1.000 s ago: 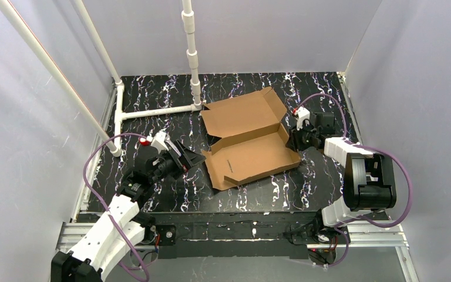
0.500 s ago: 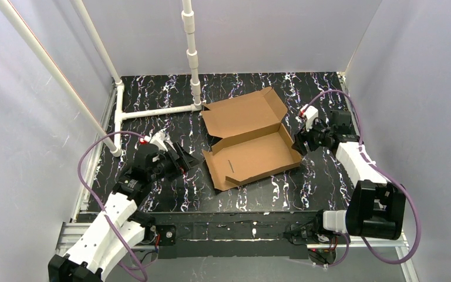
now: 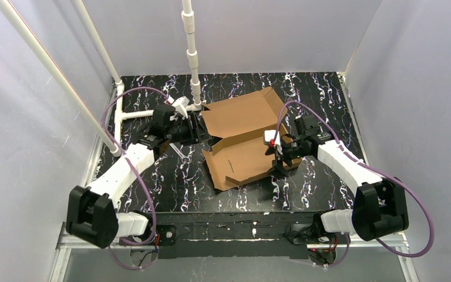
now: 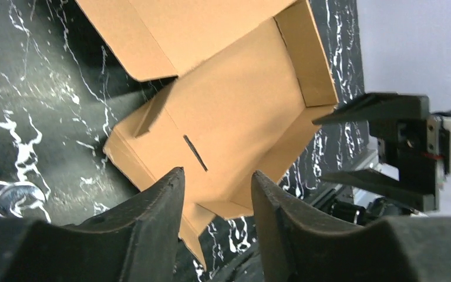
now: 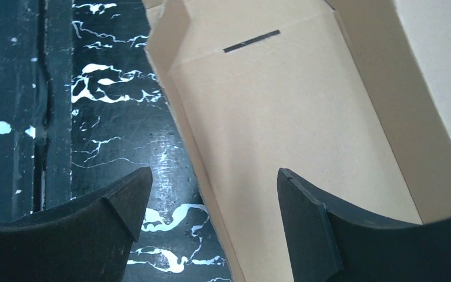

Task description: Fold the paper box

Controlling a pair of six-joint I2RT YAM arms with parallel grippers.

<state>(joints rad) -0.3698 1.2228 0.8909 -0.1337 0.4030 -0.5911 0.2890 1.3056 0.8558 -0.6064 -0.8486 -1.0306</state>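
The paper box lies open on the middle of the table, brown cardboard with a shallow tray in front and its lid flat behind. My left gripper is at the box's left end by the hinge. In the left wrist view its jaws stand partly apart with nothing between them, and the tray lies beyond the tips. My right gripper hovers open over the tray's front right part. In the right wrist view its fingers straddle the front wall, without touching it.
A white pipe frame stands at the back left, with an upright post and a low crossbar just behind my left arm. Grey walls close in the black marbled table on three sides.
My left arm moved a little way back beside the box's left end and its jaws narrowed. My right gripper moved from beside the box's right end to over the tray's front wall, opening wider.
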